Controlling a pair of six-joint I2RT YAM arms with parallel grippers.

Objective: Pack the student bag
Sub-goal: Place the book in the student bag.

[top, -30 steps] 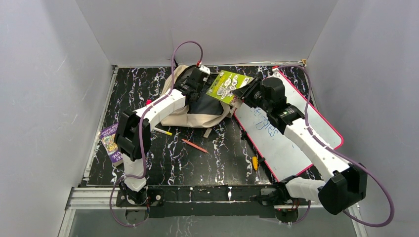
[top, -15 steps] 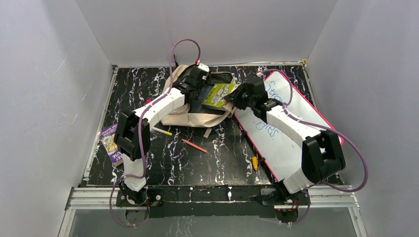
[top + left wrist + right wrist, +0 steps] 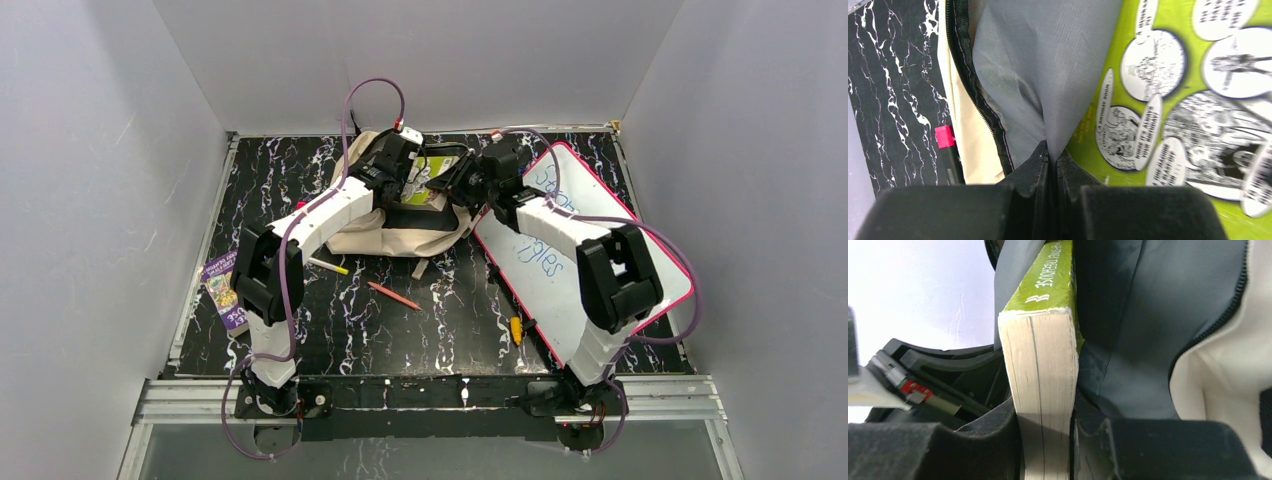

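Marbled table's (image 3: 330,330) far end: student bag (image 3: 385,240) lying open — left gripper (image 3: 1052,152) pinching its grey lining (image 3: 1048,60), right gripper (image 3: 1045,440) clamping the green book (image 3: 1040,365), seemingly half inside — I'm aiming it straight, mouth wide.

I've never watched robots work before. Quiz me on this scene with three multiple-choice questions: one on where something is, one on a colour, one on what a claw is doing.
1. Where is the purple book?
A. on the whiteboard
B. at the table's left edge
C. on the floor

2. What colour is the cover of the book held by the right gripper?
A. red
B. blue
C. green

3. What is the left gripper doing?
A. hanging open
B. shut on the student bag's grey lining
C. shut on a pencil

Answers:
1 B: the top view shows it lying by the left edge.
2 C: its spine and cover are lime green.
3 B: its fingers pinch the grey fabric beside the zipper.
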